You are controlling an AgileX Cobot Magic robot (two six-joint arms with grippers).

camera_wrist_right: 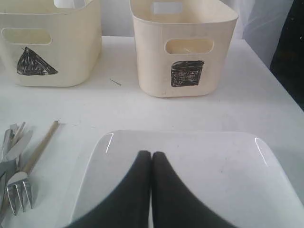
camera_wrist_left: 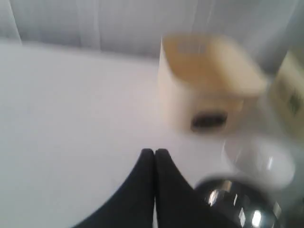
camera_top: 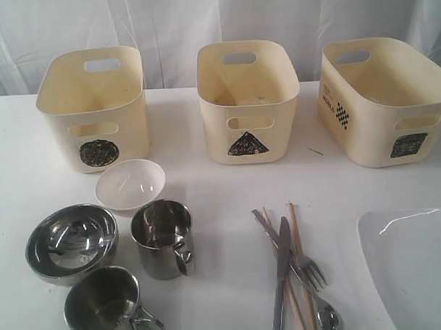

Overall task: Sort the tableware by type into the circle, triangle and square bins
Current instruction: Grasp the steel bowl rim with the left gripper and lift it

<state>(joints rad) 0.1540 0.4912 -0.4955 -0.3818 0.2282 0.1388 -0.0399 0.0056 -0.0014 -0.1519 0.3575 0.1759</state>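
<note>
The left claw is closed with nothing between its fingers, hanging above the bare desk in a badly blurred wrist view. The right claw is also closed and empty. It sits over the plate, which lies at the front right corner, but it does not touch the plate. Neither claw shows in the exterior view. Near the left claw, the white bowl sits just in front of the circle bin. The steel bowl, a mug and a second mug cluster close together toward the front left corner. The knife, fork, spoon and chopsticks lie in an overlapping bundle at the front edge, between the mugs and the plate. Along the back edge, by the curtain, the bins stand in a row: circle toward the left corner, triangle bin in the middle, and the wider square bin toward the right corner. Every piece lies on the desk, so I judge that sorting has not begun and the first pick is still to come. The right claw looks best placed for the plate. It would need to open and take the rim, since a flat plate offers no other hold. The wide square bin seems the likely home, though that is a guess.
</note>
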